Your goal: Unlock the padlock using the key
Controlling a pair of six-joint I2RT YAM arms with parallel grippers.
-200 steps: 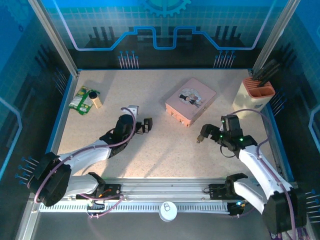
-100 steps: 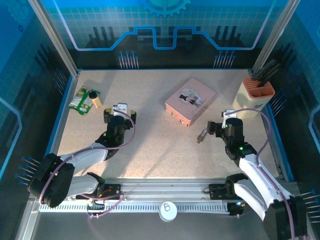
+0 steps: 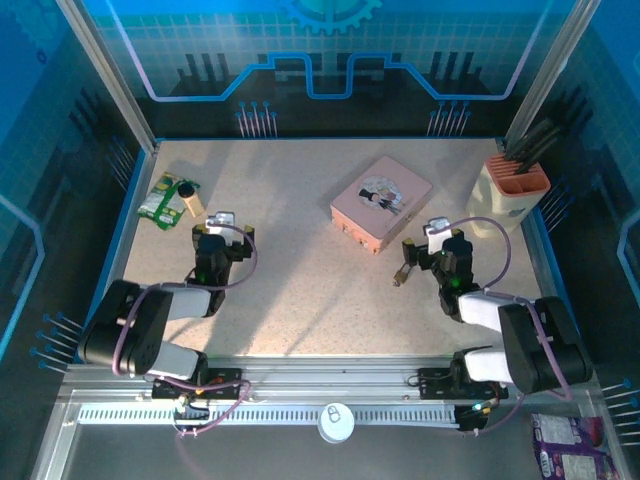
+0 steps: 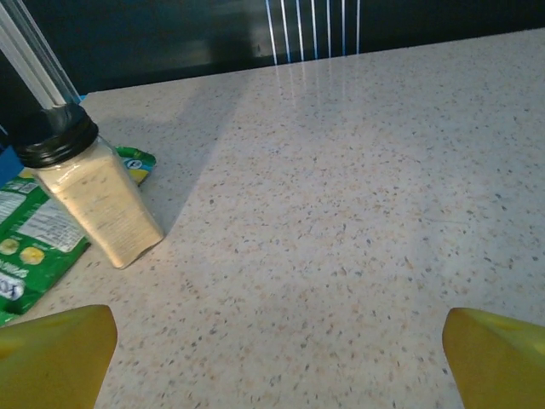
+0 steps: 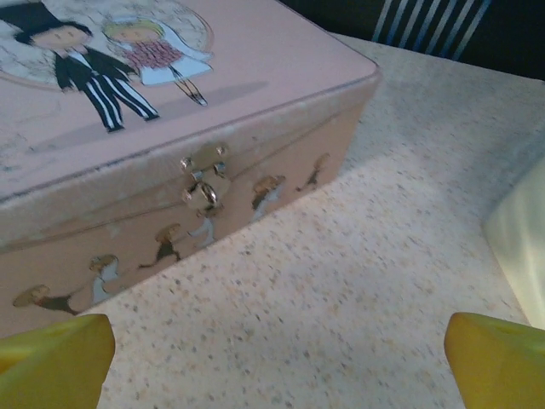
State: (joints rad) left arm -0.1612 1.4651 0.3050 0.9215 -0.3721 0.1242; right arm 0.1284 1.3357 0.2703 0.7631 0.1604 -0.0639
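My left gripper point(image 4: 272, 368): spread wide, empty, fingertips cropped at frame corners. My right gripper point(image 5: 274, 368): likewise, facing the tin point(image 5: 128, 136). Padlock point(image 3: 402, 273): small blur just beside it, details unreadable.

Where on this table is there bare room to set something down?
Widest: the table between the left gripper and the pink tin, down to the near edge. Also the far strip behind the tin. Crowded: the right side, with padlock, right gripper and cream holder; and the far-left corner, with jar and green packet.
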